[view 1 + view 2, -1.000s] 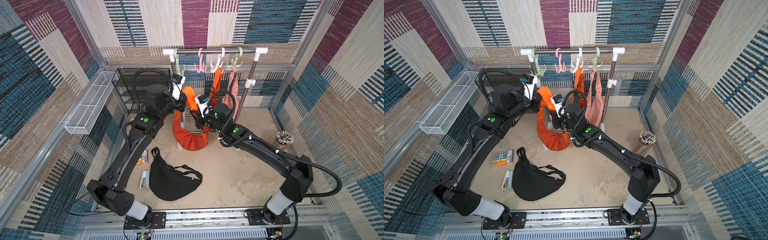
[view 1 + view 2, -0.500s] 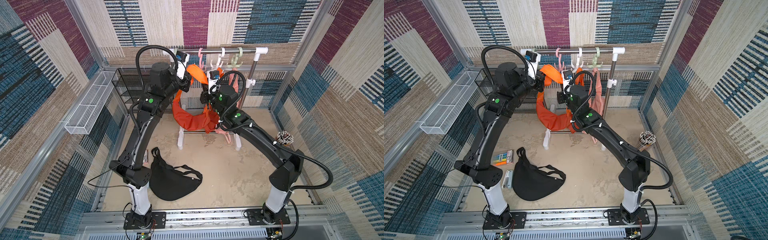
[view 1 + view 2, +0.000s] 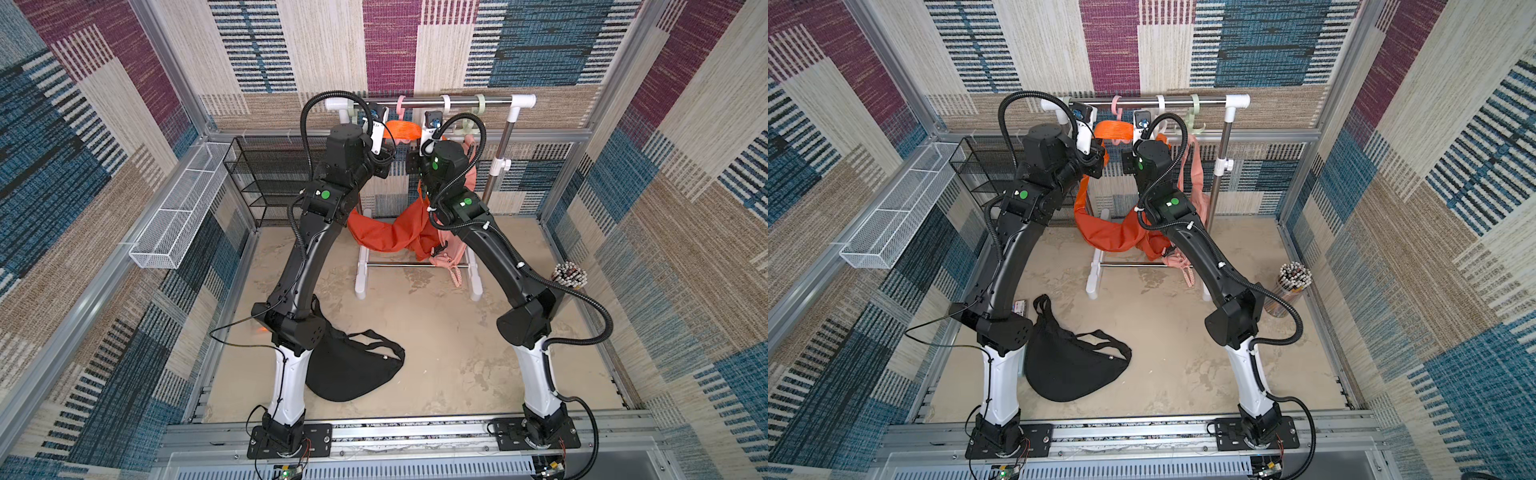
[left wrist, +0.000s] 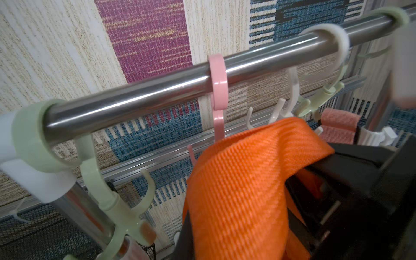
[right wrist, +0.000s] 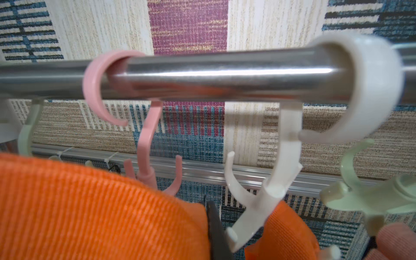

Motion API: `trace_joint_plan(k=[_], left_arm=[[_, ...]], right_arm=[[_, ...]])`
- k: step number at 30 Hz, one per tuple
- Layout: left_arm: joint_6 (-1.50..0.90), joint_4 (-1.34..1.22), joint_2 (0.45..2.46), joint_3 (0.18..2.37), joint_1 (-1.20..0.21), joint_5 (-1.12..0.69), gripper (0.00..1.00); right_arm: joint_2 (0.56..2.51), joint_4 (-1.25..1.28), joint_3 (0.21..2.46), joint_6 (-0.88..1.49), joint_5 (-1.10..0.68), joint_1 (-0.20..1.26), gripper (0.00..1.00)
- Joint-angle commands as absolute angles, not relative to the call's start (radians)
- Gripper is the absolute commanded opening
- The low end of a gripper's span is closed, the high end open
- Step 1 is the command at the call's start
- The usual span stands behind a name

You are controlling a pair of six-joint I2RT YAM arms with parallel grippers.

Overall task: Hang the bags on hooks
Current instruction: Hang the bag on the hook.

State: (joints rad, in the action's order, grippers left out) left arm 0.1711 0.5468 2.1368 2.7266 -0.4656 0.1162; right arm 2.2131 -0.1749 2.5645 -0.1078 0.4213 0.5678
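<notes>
Holding the strap (image 3: 401,126) of an orange bag (image 3: 390,232) between them, two robot arms reach up to just below the steel rail (image 3: 419,101) of a small clothes rack. The left gripper (image 3: 1096,157) and the right gripper (image 3: 1128,160) are each clamped tight on the webbing. A short flat span of it stretches from one to the other beneath the rail in both top views. The bag's body hangs well below the rail, sagging between the two arms near the rack's base.

Seen from the wrist cameras, the strap bulges up in front of the lower prongs of the pink hook (image 4: 217,83), whose ring sits around the rail. Whether the webbing rests on a prong cannot be told. Next along the rail hang a white hook (image 5: 276,180) and a pale green hook (image 5: 360,198). A second green hook (image 4: 94,171) sits at the rail's end, by the white corner fitting.

A salmon-pink bag (image 3: 451,251) hangs below the rail by its own strap, beside the right arm. Far below the rail, on the sandy floor by the left arm's base, a black bag (image 3: 353,365) lies flat with its strap loose. A cup of pencils (image 3: 568,276) stands by the side wall.
</notes>
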Motion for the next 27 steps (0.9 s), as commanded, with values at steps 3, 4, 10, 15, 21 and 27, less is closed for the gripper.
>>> trace_joint_plan(k=[3,4,10,15,21,27], left_arm=[[0.223,0.456,2.164,2.753,-0.466,0.19,0.0],[0.225,0.446,2.168,2.753,-0.465,0.189,0.0],[0.207,0.43,2.198,2.768,-0.46,0.169,0.0],[0.193,0.415,2.224,2.78,-0.458,0.171,0.0],[0.147,0.384,2.235,2.781,-0.436,0.158,0.0],[0.135,0.365,2.232,2.781,-0.429,0.143,0.0]], right_arm=[[2.28,-0.173,2.658,-0.165,0.493,0.559,0.0],[2.281,-0.16,2.652,-0.169,0.497,0.555,0.0],[2.292,-0.124,2.635,-0.173,0.498,0.543,0.0],[2.312,-0.096,2.641,-0.19,0.523,0.54,0.0],[2.322,-0.016,2.643,-0.214,0.557,0.532,0.0],[2.33,0.053,2.651,-0.251,0.57,0.516,0.0]])
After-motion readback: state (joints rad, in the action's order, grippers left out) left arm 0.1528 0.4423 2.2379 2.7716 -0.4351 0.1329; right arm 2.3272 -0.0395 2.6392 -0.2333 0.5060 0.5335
